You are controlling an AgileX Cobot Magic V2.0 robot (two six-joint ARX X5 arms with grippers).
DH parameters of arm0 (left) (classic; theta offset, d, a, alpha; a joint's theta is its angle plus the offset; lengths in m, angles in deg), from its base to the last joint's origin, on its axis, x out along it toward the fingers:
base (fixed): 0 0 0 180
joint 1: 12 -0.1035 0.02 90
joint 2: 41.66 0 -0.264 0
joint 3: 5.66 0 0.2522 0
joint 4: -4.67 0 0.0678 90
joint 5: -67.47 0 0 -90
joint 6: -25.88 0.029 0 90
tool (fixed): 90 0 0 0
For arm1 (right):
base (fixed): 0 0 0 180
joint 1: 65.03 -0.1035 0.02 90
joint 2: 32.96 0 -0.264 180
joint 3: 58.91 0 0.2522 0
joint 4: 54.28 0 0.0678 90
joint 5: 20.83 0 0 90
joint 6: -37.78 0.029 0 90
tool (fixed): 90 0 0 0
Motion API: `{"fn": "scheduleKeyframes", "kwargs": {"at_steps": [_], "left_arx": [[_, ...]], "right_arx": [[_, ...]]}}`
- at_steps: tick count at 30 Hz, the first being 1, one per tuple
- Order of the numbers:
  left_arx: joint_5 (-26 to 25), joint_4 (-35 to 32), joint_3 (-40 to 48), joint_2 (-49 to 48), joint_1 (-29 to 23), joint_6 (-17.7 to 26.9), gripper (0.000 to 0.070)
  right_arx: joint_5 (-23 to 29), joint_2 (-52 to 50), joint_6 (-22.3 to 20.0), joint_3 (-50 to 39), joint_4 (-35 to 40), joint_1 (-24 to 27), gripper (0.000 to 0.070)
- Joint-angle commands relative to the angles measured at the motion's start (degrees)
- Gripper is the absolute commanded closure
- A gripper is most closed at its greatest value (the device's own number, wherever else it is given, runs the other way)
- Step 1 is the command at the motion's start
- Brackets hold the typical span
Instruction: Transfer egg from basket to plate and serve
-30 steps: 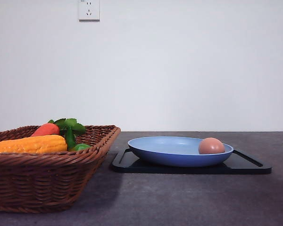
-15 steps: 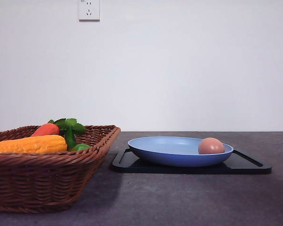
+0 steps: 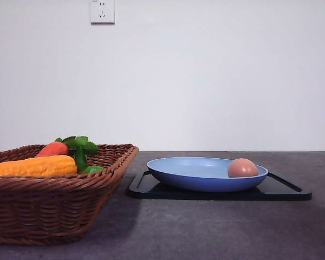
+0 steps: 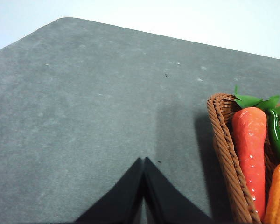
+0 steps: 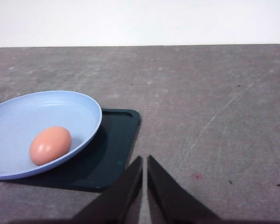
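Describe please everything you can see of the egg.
The egg is small, smooth, pinkish-brown and oval, whole with no crack visible. It lies on its side inside the light-blue plate, near the rim on the robot's right. It touches just the plate, which sits on a black tray.

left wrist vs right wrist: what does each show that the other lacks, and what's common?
Left wrist: a corner of the basket holding a carrot, a green pepper and the end of the corn, with the left gripper shut over bare table.

Right wrist: the egg lying in the plate, which sits on the black tray, with the right gripper shut beside the tray.

Both: the grey table and a pale wall behind it.
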State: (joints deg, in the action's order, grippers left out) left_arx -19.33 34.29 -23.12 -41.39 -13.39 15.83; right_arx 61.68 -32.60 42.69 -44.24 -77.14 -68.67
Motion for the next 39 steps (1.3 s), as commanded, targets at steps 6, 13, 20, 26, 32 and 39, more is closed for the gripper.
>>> {"fn": "scheduleKeyframes", "kwargs": {"at_steps": [6,13,20,26,32,39], "left_arx": [[0.02,0.83,1.36,-0.11,-0.11,0.11,0.0700],[0.02,0.83,1.36,-0.11,-0.11,0.11,0.0700],[0.02,0.83,1.36,-0.11,-0.11,0.11,0.0700],[0.00,0.83,1.36,-0.11,-0.11,0.11,0.0700],[0.00,0.83,1.36,-0.11,-0.11,0.13,0.0700],[0.00,0.83,1.36,-0.11,-0.11,0.11,0.0700]], "right_arx": [[0.02,-0.15,0.65,-0.22,0.50,-0.02,0.0700],[0.02,-0.15,0.63,-0.22,0.50,-0.02,0.0700],[0.02,-0.15,0.65,-0.22,0.50,-0.02,0.0700],[0.02,-0.15,0.65,-0.22,0.50,-0.02,0.0700],[0.02,-0.15,0.65,-0.22,0.50,-0.02,0.0700],[0.02,-0.15,0.65,-0.22,0.50,-0.02,0.0700]]}}
